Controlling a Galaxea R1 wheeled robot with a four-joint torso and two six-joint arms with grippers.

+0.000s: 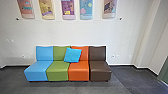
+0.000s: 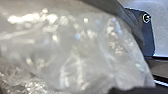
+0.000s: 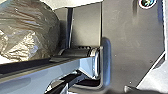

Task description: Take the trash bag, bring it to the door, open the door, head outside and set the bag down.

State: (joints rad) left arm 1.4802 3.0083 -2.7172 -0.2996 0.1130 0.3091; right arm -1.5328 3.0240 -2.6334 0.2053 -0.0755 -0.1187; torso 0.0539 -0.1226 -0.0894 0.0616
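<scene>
Okay, so our left wrist view has the shiny, grey translucent plastic trash bag (image 2: 75, 50) bunched up close by the left gripper's jaws, while our right one catches its rounded, crinkly side near the right gripper's jaws. Can't tell how far open either pair is or if they've got hold of it. Our head view gives us a blue, green, orange and brown padded sofa (image 1: 78, 71) with a bright blue square cushion (image 1: 72, 55), well beyond both pairs of jaws.
</scene>
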